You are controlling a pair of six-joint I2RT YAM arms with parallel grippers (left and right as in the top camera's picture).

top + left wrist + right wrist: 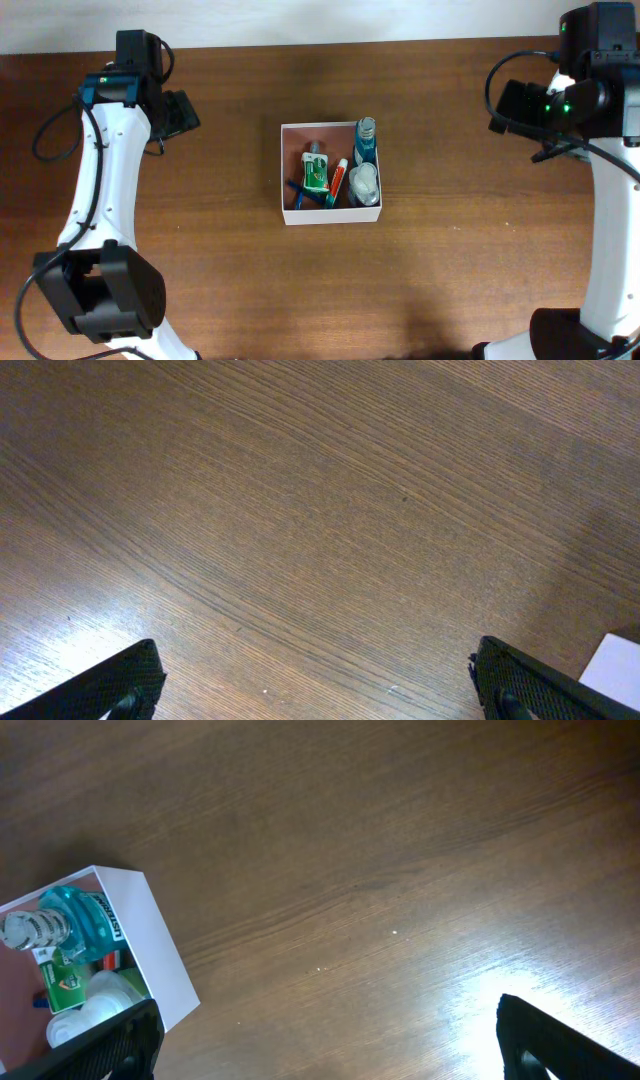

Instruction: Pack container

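Note:
The container (286,172), a square shallow box with white walls and a pinkish-brown inside, sits mid-table. It holds a blue mouthwash bottle (366,141), a green tube (316,172), a red-and-white tube (339,180), a blue item (299,190) and a clear white item (365,185). My left gripper (180,112) is open and empty, far left of the container; its fingers spread over bare wood (315,685). My right gripper (512,105) is open and empty, far right of it. The right wrist view (325,1040) shows the container (150,935) at lower left, with the bottle (75,915).
The brown wooden table (220,280) fills the views. A white corner of the container (615,665) shows at the lower right of the left wrist view. A pale wall runs along the table's far edge (330,20). Black cables hang by both arms.

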